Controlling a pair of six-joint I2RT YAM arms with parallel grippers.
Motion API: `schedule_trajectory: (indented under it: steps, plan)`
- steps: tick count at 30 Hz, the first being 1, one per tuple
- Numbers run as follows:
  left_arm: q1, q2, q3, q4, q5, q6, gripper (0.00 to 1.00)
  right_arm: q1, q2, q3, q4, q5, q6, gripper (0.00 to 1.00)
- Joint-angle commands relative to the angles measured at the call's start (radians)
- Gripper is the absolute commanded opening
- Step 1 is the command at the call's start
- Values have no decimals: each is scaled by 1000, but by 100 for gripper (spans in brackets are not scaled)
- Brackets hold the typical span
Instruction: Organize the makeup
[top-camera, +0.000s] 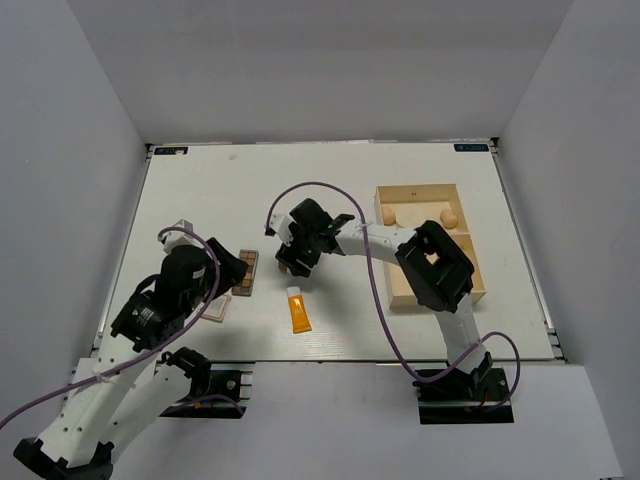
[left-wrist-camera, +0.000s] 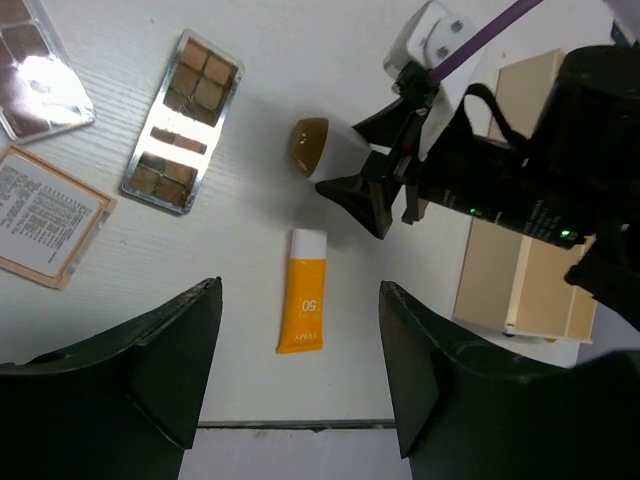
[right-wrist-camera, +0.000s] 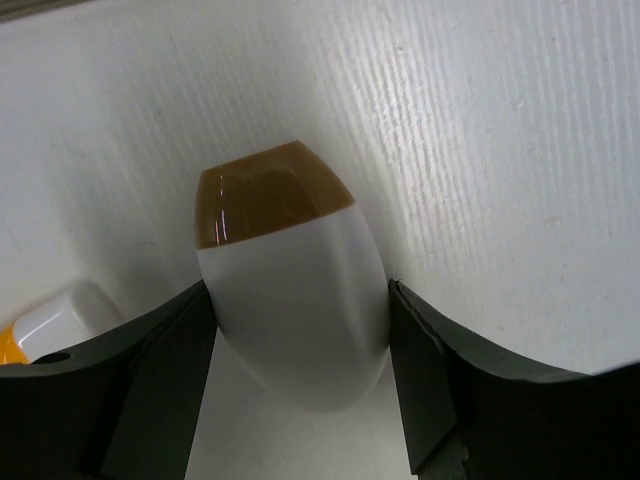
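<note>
counter (top-camera: 200, 190): carries everything.
box (top-camera: 420, 188): far right, likely destination.
right tool (left-wrist-camera: 352, 160): clamped on bottle (right-wrist-camera: 290, 280), which lies mid-counter.
left tool (left-wrist-camera: 300, 290): fingers apart near palette.
Advice: squeeze lightly, lift straight up, clear the tube.

**A:** What is sitting on the right of the overhead view?

**B:** A pale wooden compartment box (top-camera: 415, 188) is lying flat on the white table (top-camera: 200, 190), with inner walls dividing it into sections. The same box (left-wrist-camera: 490, 275) is showing at the right edge of the left wrist view.

**A:** And what is standing around the table?

**B:** Grey walls (top-camera: 320, 60) are closing it in on the left, top and right of the frame. One small dark label (top-camera: 172, 150) is sitting at the table's upper-left corner, and another label (top-camera: 470, 147) at its upper-right corner.
</note>
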Motion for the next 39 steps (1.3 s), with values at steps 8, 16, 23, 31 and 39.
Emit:
schedule_trajectory:
  steps: [8, 16, 23, 31, 39]
  plan:
    - [-14, 127, -94, 168, 143, -2, 69, -79, -355, -61, -158, -86, -92, 0]
    - [-23, 317, -146, 308, 263, 9, 72, -174, -657, -248, -293, 0, -205, 1]
    - [-32, 474, -112, 357, 373, 44, 79, -347, -852, -441, -345, 65, -239, 2]
    - [-61, 595, -94, 396, 408, 44, 83, -513, -970, -601, -308, 120, -228, 5]
    - [-127, 748, -28, 342, 370, 35, 84, -572, -918, -619, -265, 65, -198, 75]
